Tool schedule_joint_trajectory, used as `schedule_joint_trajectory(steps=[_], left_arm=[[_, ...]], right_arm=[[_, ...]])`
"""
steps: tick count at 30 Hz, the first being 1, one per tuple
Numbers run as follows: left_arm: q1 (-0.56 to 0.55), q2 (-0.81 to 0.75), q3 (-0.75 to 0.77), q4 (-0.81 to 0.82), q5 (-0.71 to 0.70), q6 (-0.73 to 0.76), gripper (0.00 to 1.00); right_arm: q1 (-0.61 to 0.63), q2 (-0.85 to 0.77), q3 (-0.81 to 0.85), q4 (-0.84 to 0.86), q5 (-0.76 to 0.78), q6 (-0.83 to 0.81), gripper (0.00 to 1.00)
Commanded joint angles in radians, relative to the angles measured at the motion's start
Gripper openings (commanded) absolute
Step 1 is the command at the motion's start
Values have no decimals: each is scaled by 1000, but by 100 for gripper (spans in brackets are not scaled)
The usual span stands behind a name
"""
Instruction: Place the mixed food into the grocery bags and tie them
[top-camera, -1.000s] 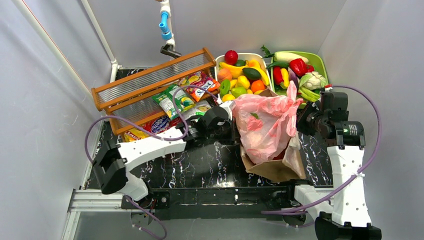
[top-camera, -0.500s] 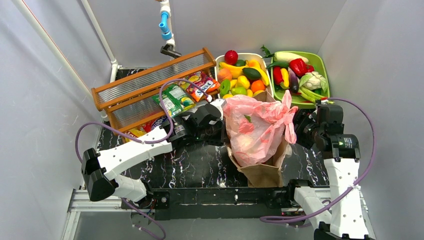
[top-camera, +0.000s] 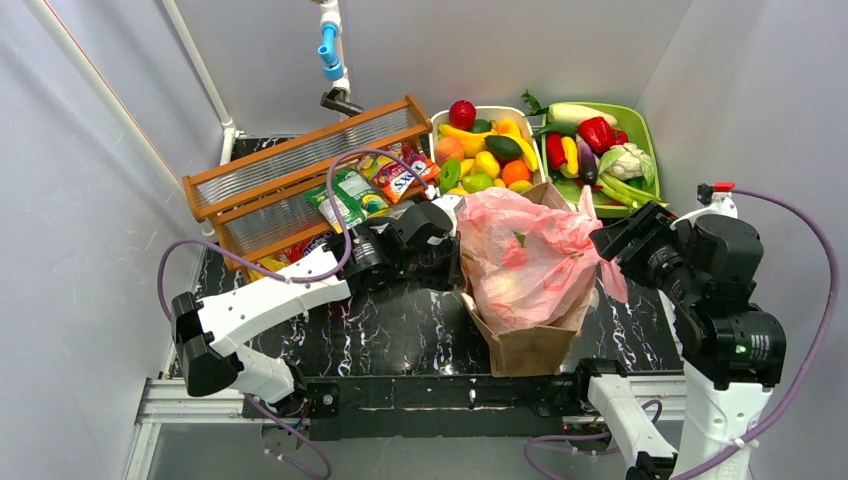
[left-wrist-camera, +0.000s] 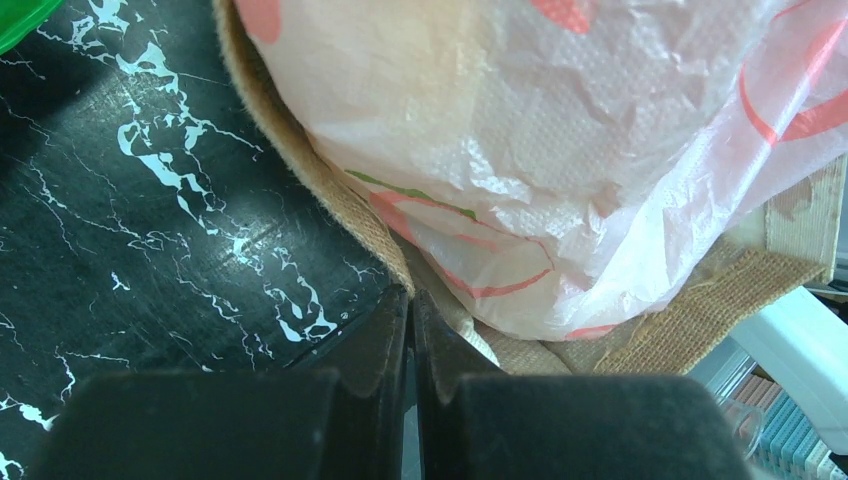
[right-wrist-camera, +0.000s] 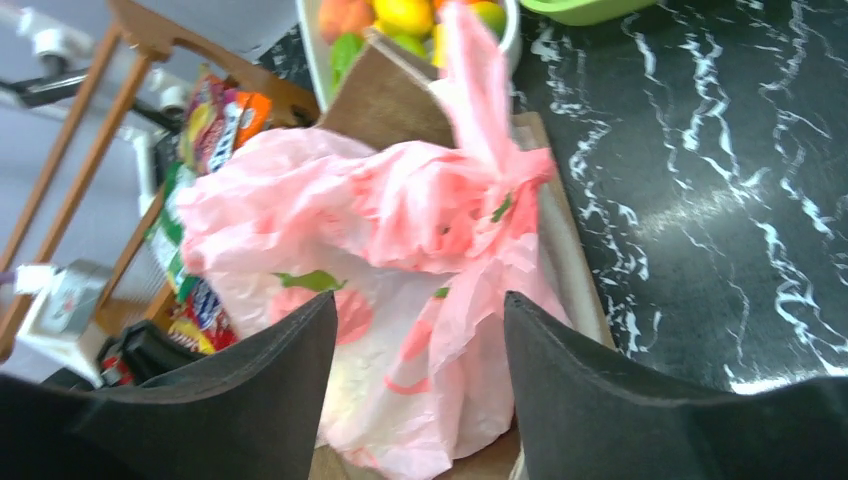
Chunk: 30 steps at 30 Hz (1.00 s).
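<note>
While clenched on stiff brown burlap bag (left-wrist-camera: 300, 165) rim, left pincer (left-wrist-camera: 410, 300); right pincer (right-wrist-camera: 420, 300) released, facing crinkly pink bag (right-wrist-camera: 400, 200).

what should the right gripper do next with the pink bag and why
Probably ease the right gripper forward and close on the upright tail of the pink bag. Its jaws stand open and empty facing it, the bag's top looks bunched rather than firmly tied, and the left gripper is shut on the rim of the brown bag, steadying it.

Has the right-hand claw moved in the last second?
Yes. The right claw rose higher above the table, and it is now open.
</note>
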<state>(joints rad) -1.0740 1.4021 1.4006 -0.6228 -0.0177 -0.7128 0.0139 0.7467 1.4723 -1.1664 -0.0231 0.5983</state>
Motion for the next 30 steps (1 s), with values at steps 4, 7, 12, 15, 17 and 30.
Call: schedule_joint_trajectory(steps=[4, 7, 12, 15, 17, 30], left_arm=[[-15, -2, 63, -11, -2, 17, 0], [-18, -2, 54, 0, -4, 11, 0], [-21, 5, 49, 13, -4, 6, 0], [-22, 10, 55, 17, -2, 10, 0], [-23, 11, 62, 18, -2, 13, 0], [-23, 9, 40, 26, 7, 12, 0]], right_arm=[[14, 15, -30, 178, -362, 26, 45], [30, 26, -87, 278, -458, 63, 33], [206, 86, -89, 361, -395, 92, 30], [383, 166, -30, 321, -225, 71, 30], [442, 209, -11, 299, -168, 74, 30], [565, 295, -122, 453, -129, 96, 35]])
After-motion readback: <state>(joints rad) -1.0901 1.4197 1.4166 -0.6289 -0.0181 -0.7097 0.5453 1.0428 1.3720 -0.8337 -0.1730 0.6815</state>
